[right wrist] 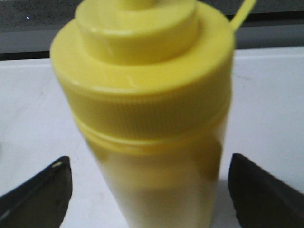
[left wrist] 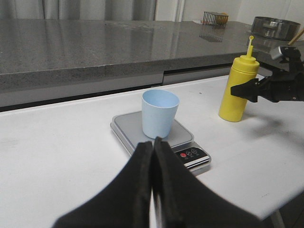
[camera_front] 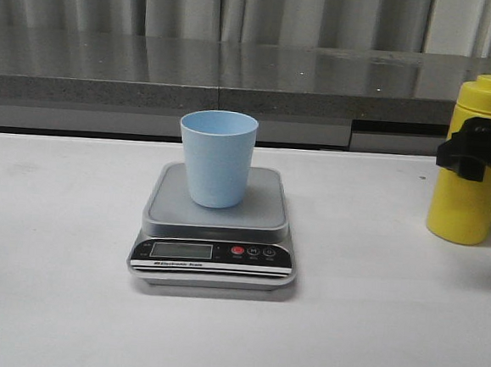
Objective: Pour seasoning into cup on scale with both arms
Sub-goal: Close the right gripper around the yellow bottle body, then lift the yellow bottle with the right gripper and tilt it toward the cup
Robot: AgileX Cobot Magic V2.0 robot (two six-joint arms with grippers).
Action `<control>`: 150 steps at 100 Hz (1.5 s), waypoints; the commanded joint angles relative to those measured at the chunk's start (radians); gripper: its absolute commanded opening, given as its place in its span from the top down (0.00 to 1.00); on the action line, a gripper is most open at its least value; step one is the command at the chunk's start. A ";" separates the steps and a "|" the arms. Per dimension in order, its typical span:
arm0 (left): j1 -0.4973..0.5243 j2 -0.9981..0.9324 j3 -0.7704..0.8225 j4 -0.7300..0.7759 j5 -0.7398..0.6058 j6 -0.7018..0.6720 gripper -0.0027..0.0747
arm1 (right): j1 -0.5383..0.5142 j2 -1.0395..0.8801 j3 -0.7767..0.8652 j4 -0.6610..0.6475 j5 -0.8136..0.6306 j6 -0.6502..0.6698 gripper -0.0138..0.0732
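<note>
**Robot body: visible parts**

Left gripper [left wrist: 153, 142]: two matte black fingers [left wrist: 178, 190], broad at the base and tapering to narrow tips. Right gripper [camera_front: 476, 149]: black, angular and blocky; its fingers [right wrist: 40, 192] have dark, flat faces with bevelled edges.

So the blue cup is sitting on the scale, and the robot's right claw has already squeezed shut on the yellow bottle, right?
Not quite. The blue cup does sit on the scale, but the right claw has not shut on the yellow bottle. The right wrist view shows its two fingers spread wide on either side of the bottle, with clear gaps, so it is open around it.
</note>
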 commanded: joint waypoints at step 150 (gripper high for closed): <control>0.002 -0.014 -0.024 -0.015 -0.077 -0.005 0.99 | 0.168 -0.269 -0.538 -0.230 1.093 -0.017 0.57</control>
